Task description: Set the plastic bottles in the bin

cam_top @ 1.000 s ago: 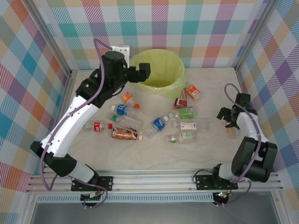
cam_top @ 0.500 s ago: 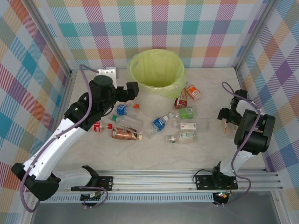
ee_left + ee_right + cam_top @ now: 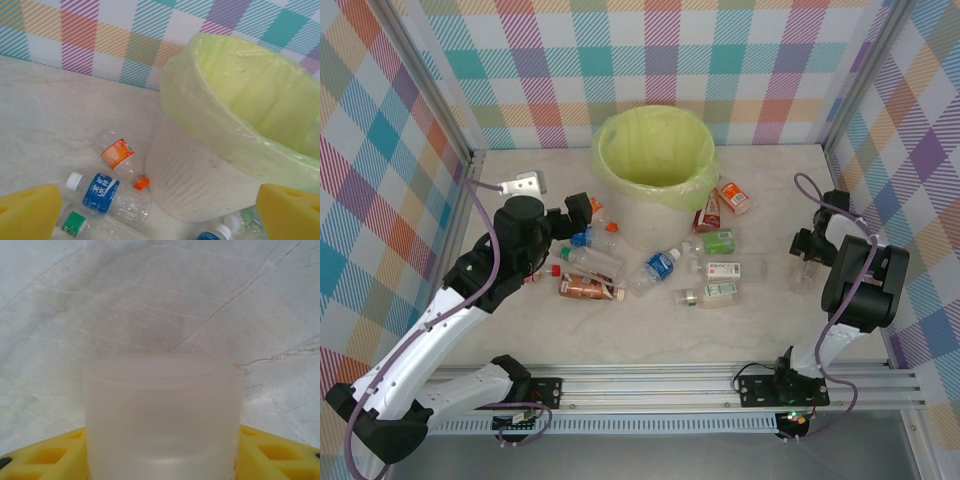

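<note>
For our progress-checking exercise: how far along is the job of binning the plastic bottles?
Done: nothing evident; the bin shows no bottle inside its visible liner. In hand: the right gripper appears closed on a translucent bottle; the left gripper hangs open near the bin. Left: roughly ten bottles lying on the table.
</note>
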`<action>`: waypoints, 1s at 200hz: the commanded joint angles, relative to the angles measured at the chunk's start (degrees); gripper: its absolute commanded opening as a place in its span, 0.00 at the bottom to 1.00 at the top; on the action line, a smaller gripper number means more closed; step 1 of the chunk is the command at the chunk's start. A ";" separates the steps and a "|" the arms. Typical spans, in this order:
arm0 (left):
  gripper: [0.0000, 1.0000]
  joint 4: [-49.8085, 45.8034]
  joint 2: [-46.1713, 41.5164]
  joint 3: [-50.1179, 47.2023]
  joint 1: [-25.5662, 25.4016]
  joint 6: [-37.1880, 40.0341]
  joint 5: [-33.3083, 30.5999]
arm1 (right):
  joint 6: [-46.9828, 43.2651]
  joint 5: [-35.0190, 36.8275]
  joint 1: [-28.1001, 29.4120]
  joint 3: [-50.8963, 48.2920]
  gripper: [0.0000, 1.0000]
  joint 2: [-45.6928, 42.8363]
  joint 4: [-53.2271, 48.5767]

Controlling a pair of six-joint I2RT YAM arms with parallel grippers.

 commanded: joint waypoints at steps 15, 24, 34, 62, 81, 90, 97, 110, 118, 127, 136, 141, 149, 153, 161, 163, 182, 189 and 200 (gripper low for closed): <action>1.00 2.22 -5.97 -7.06 1.85 -7.89 -9.63 | 3.14 -4.61 1.80 -0.76 0.57 -7.52 1.21; 1.00 2.75 -7.98 -9.62 2.35 -10.00 -11.17 | 3.31 -5.37 2.55 -0.78 0.57 -9.54 1.04; 1.00 3.61 -9.85 -12.00 3.36 -11.14 -10.93 | 3.79 -5.70 3.47 -0.70 0.56 -11.99 0.86; 1.00 -0.27 -9.87 -13.38 5.94 -15.03 -8.64 | 6.66 -9.34 6.24 0.88 0.54 -20.58 1.02; 1.00 -3.31 -8.52 -14.10 7.19 -18.97 -7.20 | 8.43 -15.76 8.79 4.18 0.54 -25.08 2.32; 1.00 -4.79 -8.05 -14.45 7.95 -20.73 -6.12 | 9.22 -18.63 10.32 6.37 0.54 -26.15 3.11; 1.00 -6.38 -7.56 -14.53 8.50 -22.09 -5.37 | 9.98 -20.34 11.52 8.19 0.54 -26.57 3.82; 1.00 -7.53 -6.97 -15.44 9.35 -22.65 -3.06 | 11.56 -22.00 13.87 12.12 0.55 -26.75 5.50; 1.00 -6.88 -6.80 -16.79 9.55 -22.61 -1.41 | 12.58 -22.87 15.34 14.51 0.55 -26.58 6.88; 1.00 -5.62 -6.78 -18.39 9.71 -23.01 0.29 | 13.37 -24.54 17.19 17.31 0.55 -25.97 8.65; 1.00 -5.17 -6.80 -19.68 9.73 -24.35 0.92 | 13.73 -26.03 19.05 20.43 0.56 -25.09 9.92; 1.00 -5.37 -6.85 -20.14 9.82 -25.21 0.96 | 13.72 -26.64 20.16 22.11 0.56 -24.53 10.61; 1.00 -5.59 -6.98 -20.74 9.82 -25.86 1.38 | 13.69 -27.03 22.02 24.49 0.56 -23.59 11.57; 1.00 -5.73 -7.00 -20.97 9.87 -26.06 1.57 | 13.65 -27.20 22.78 25.49 0.56 -23.21 12.10; 1.00 -6.12 -7.09 -21.35 9.91 -26.68 1.87 | 13.80 -27.63 24.05 27.14 0.57 -22.50 13.47; 1.00 -6.24 -7.05 -21.50 9.91 -26.77 2.05 | 13.89 -27.74 24.41 27.45 0.57 -22.30 13.90; 1.00 -5.42 -7.13 -22.93 9.95 -27.20 3.94 | 15.33 -28.83 26.46 29.41 0.57 -20.37 17.70; 1.00 -4.90 -7.18 -23.59 9.98 -27.64 4.66 | 15.51 -29.81 27.03 29.90 0.57 -19.31 18.89; 1.00 -3.34 -7.30 -24.77 10.00 -28.58 6.21 | 16.11 -30.67 28.06 29.95 0.57 -17.65 21.40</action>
